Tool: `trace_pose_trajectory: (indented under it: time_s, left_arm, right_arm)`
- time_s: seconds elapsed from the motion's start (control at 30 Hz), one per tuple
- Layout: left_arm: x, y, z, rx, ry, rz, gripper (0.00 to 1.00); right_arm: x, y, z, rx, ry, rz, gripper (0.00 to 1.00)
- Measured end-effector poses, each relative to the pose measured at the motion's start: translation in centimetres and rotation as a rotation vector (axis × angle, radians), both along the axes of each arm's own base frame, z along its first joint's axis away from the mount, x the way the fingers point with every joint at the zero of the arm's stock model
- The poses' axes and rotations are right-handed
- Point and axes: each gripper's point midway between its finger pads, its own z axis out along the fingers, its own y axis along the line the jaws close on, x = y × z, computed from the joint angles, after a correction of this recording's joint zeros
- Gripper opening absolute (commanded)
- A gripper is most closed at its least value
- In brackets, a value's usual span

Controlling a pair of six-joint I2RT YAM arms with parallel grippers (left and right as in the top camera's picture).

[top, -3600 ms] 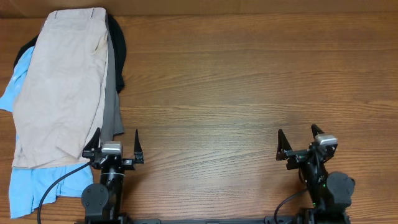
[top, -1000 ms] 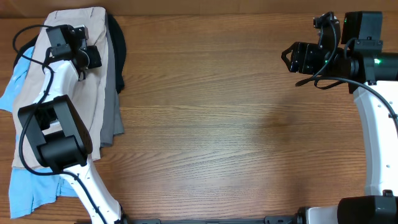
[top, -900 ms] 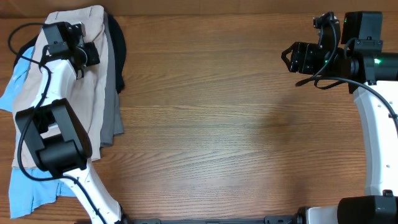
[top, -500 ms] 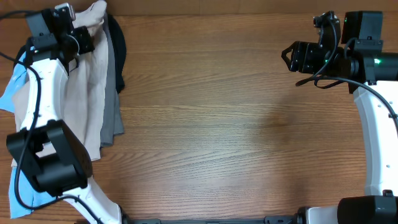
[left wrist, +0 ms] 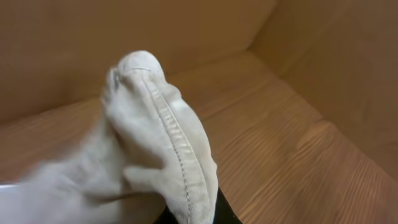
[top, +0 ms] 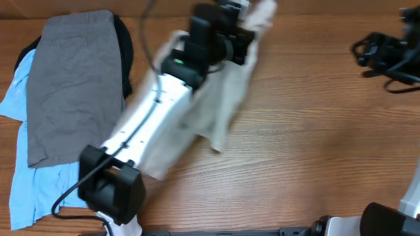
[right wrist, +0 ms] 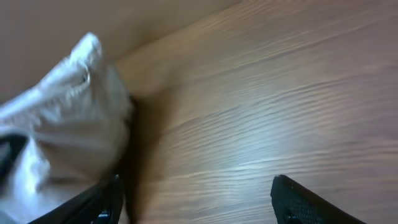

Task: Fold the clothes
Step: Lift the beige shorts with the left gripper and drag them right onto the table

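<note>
Grip check: left end effector [top: 244, 29] clenched on waistband [left wrist: 177, 155] of light beige khaki shorts [top: 223, 98], held at 12 o'clock above wooden worktop [top: 315, 144]. Right end effector [top: 384, 56] released, empty, 2 o'clock. Risk: one-point pinch slips; dangling fabric drags, bunches.

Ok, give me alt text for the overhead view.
The left gripper holds the beige shorts bunched near the far edge of the table, fabric trailing, motion-blurred. At the left lies a pile: grey shorts atop a light blue shirt and a black garment. The right gripper sits far right, jaws apart.
</note>
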Motion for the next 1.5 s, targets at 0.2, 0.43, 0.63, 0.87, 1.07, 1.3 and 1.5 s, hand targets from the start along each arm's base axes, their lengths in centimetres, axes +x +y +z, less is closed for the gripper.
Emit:
trace_pose_trajectory:
  time_s: [0.2,0.43,0.63,0.87,1.07,1.3,1.5]
  left_arm:
    - [-1.5,-8.7,-2.4,-0.05,-0.088,-0.093,1.0]
    - [-0.1,-10.1,-6.9,-0.044,-0.049,-0.074,1.0]
    - [3.8,-4.1,-7.7,0.023,0.016,0.033,1.0]
    - [9.1,4.9,-5.4,0.207,0.02,0.133,1.0]
    - [10.4,4.5,-4.2,0.352,0.005,0.048,1.0]
    - [11.7,3.3,-13.6,0.461,0.077,-0.033,1.0]
    - [11.9,3.3,-19.5,0.504,0.15,-0.059,0.96]
  right_arm:
    - [-2.0,-5.3,0.1,0.015,0.019,-0.149,0.85]
    - [-2.2,-5.7,0.1,0.019,0.02,-0.161,0.86]
    - [-2.5,-5.4,-0.2,0.025,0.038,-0.149,0.86]
    - [-2.3,-3.0,-0.5,0.016,0.054,-0.068,0.87]
    - [-1.7,-0.2,-0.5,0.01,0.054,0.015,0.87]
    - [-1.7,0.5,-0.6,0.012,0.062,0.035,0.87]
    - [-1.7,0.5,-0.6,0.012,0.063,0.036,0.87]
